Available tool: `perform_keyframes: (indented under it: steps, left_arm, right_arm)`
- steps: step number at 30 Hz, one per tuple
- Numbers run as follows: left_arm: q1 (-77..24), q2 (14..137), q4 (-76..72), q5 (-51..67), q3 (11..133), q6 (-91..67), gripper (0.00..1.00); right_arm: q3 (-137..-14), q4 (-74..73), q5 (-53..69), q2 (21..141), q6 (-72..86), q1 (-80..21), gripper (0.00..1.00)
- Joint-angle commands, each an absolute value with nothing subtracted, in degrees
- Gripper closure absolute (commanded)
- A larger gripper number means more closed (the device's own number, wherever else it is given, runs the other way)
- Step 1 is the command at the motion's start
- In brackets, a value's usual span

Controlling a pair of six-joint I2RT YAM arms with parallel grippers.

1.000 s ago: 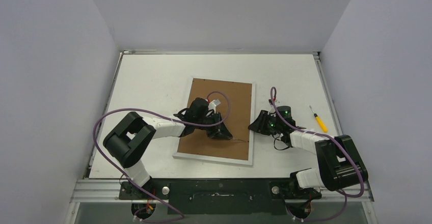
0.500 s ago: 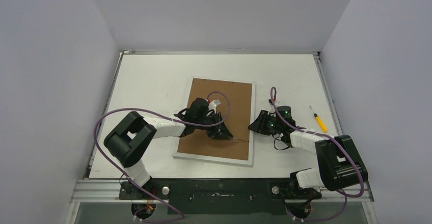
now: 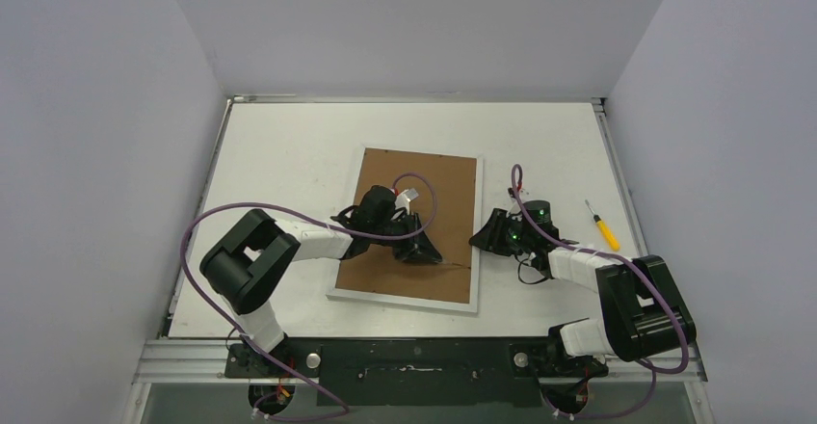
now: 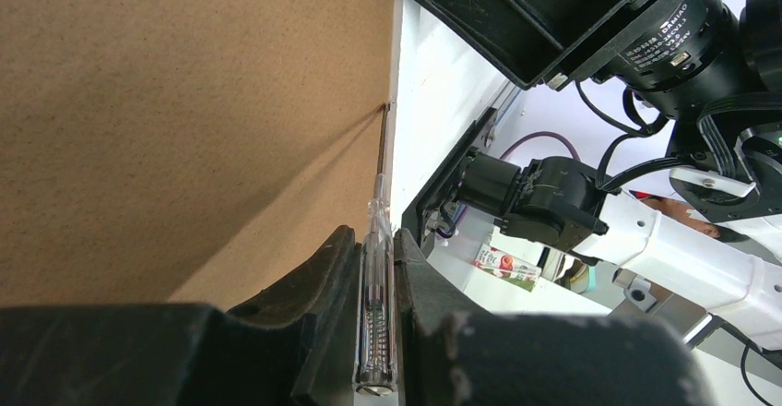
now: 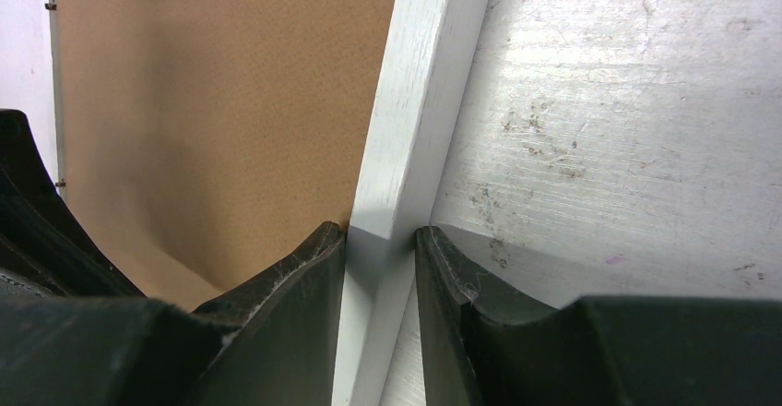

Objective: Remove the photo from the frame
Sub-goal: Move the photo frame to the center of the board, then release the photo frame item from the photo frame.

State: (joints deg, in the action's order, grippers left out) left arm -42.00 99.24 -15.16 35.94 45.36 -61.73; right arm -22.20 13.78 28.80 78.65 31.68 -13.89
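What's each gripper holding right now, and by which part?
Left gripper holds a clear screwdriver by its handle. Right gripper pinches the frame by its white border on the right side.

We are looking down from above and behind the arms (image 3: 318, 241) at the whole table (image 3: 289, 145). Each wrist view is sitting close: left facing across the frame (image 4: 184, 101) toward the right arm (image 4: 664, 240), right facing along its right edge. All are sharing that edge.
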Motion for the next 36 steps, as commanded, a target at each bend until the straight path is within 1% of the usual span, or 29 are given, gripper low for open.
perform_keyframes:
  steps: [1, 9, 20, 36]
  left_arm:
    - [-42.9, 100.4, -17.1, 37.0, 46.9, -61.6, 1.00]
    - [-43.2, 100.7, -16.9, 37.6, 47.2, -61.6, 1.00]
    - [-42.0, 98.2, -11.9, 37.1, 47.2, -58.5, 1.00]
    - [-41.8, 99.1, -8.9, 38.4, 48.6, -57.4, 1.00]
  right_arm:
    - [-21.8, 15.5, 29.4, 79.8, 30.0, -14.0, 0.93]
    - [-21.8, 15.5, 29.4, 79.8, 29.9, -13.9, 0.93]
    - [-21.8, 15.5, 29.4, 79.7, 29.9, -14.0, 0.93]
    - [-21.8, 15.6, 29.5, 79.8, 29.9, -13.9, 0.93]
